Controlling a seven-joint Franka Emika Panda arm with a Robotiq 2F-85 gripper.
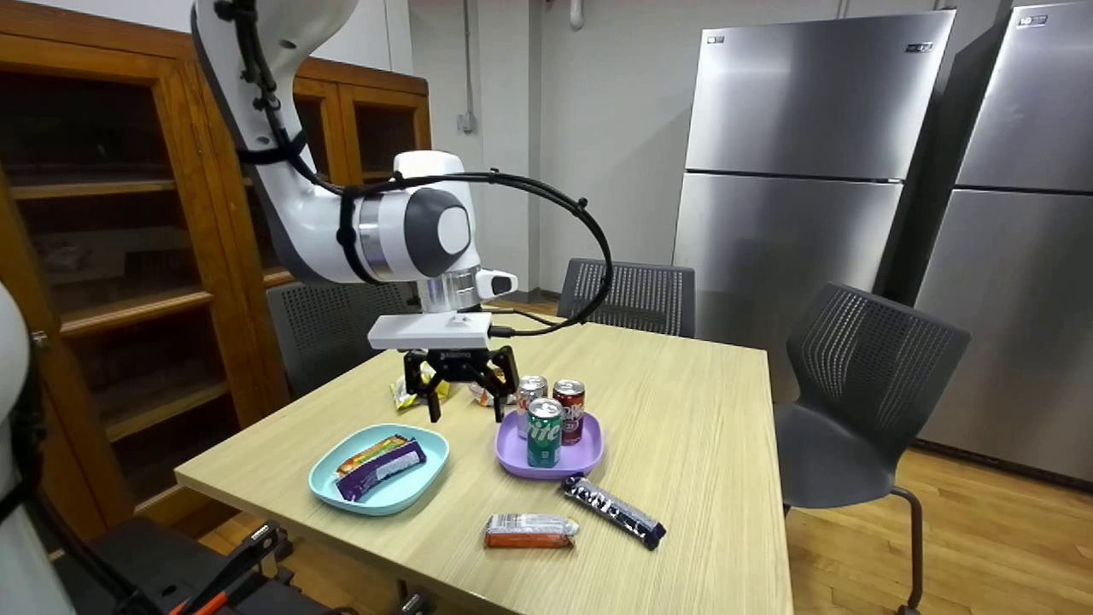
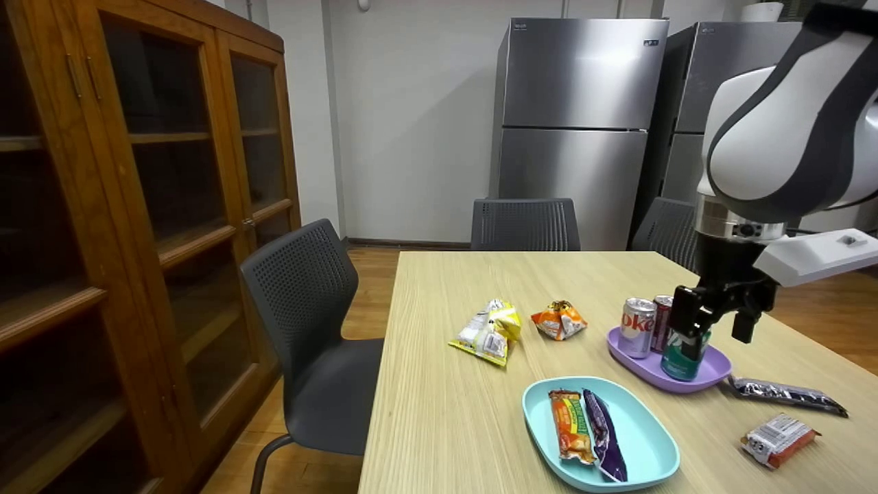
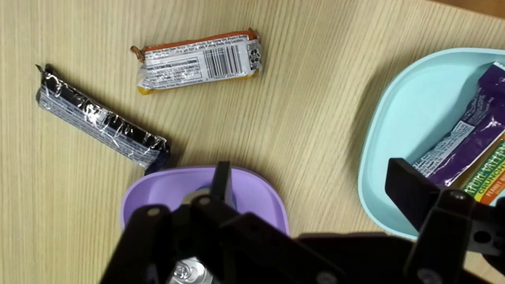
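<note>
Hanging, jaws spread, near a green can (image 1: 544, 437) lettered "rite" is the gripper (image 1: 467, 418) — a silver can (image 2: 637, 329) reads "oke", a bar (image 3: 491, 177) "CRUNCHY".

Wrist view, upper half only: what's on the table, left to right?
Black-wrapped snack bar → white-and-orange snack bar → teal plate, with a purple-wrapped bar lying in it.
</note>
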